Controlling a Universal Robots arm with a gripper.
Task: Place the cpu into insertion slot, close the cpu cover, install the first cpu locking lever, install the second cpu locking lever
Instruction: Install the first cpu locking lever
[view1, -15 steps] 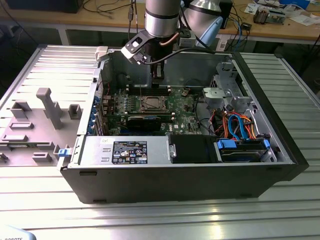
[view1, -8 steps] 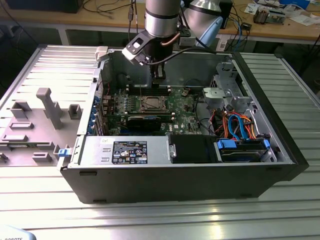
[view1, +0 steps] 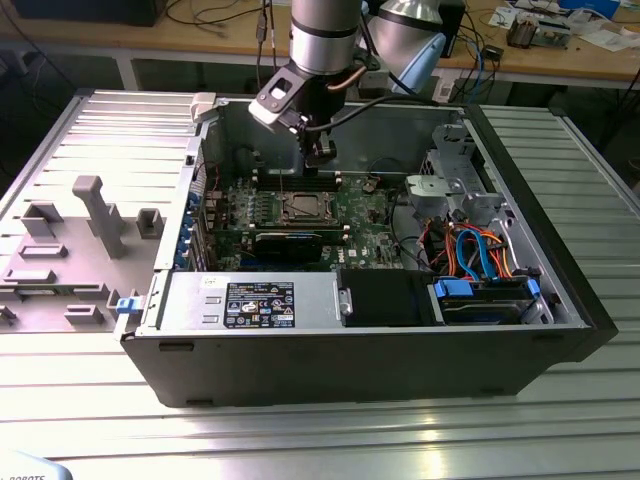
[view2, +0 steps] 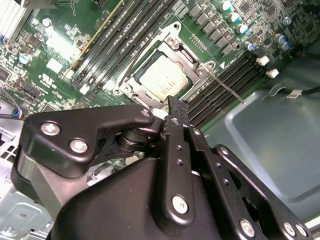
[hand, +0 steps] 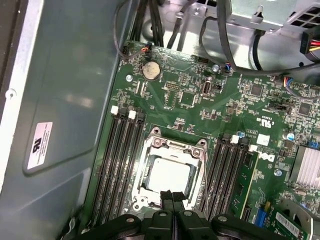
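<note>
White label (hand: 44, 145), print unreadable

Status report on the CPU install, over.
Hand shut, over insertion slot edge. Cpu seated, cpu cover down over it. Nothing blocking.

Bright even light, glare on table (view1: 432, 428)

hidden | one edge of cpu cover (hand: 175, 151) | behind gripper (hand: 172, 193) tip
</note>
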